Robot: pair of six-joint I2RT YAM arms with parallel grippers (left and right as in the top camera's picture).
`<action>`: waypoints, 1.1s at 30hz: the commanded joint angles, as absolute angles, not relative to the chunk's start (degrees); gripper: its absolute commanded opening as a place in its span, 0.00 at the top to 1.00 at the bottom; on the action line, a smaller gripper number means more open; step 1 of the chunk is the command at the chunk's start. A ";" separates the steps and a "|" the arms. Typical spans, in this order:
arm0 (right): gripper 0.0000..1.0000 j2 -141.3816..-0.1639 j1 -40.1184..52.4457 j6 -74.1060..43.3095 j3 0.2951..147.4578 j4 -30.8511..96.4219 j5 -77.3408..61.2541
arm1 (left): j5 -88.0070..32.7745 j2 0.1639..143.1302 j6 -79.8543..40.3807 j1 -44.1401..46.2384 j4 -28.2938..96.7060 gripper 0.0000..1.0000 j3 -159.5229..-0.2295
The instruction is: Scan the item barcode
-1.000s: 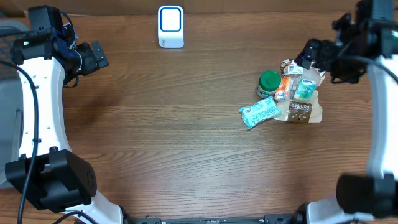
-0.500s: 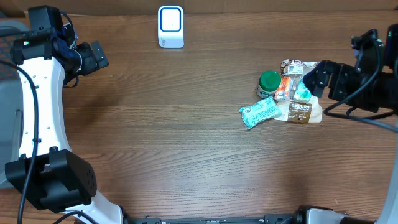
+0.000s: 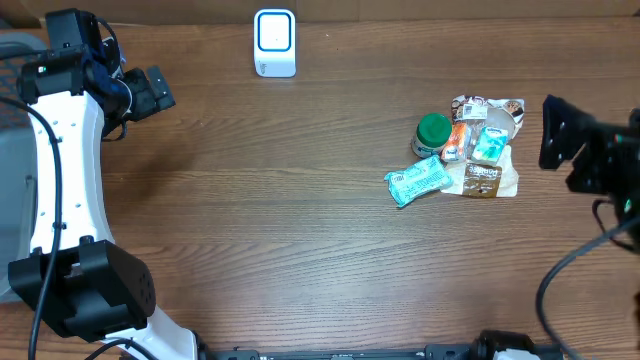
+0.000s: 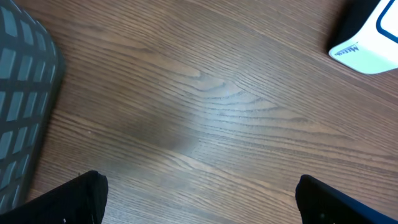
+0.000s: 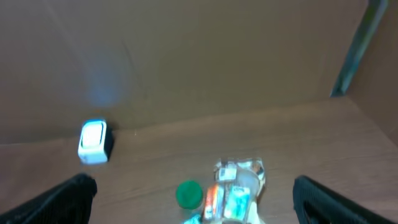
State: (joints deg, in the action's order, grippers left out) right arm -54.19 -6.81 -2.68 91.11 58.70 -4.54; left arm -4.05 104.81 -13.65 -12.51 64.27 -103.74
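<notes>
From overhead, the heap of items lay tangled well right of the scanner and nearer the robot. The right hand, wide open and empty on the heap's far side from the scanner, could have dragged neighbours along or pinched two packets, and the teal packet on the scanner-side edge looked crinkly and slippery. The left wrist view showed the left hand spread open and empty over bare counter beside the scanner's corner. The right wrist view showed the heap blurred, no barcode readable, so a code might have faced away.
</notes>
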 commanded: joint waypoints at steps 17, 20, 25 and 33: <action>0.00 -19.55 -6.74 -1.69 14.46 -9.82 -3.90 | -4.32 104.36 -14.81 -12.73 64.25 0.00 -103.63; 0.00 -14.70 -6.63 -1.67 9.47 -9.80 -3.86 | -4.32 104.36 -14.83 -12.73 64.23 0.00 -103.63; 0.00 -8.62 -5.65 -1.67 3.18 -9.78 -2.35 | -4.32 104.36 -14.83 -12.73 64.23 0.01 -103.63; 0.00 -4.03 -5.43 -1.67 0.47 -3.16 -2.13 | -4.29 104.36 -14.83 -12.73 64.25 0.00 -103.63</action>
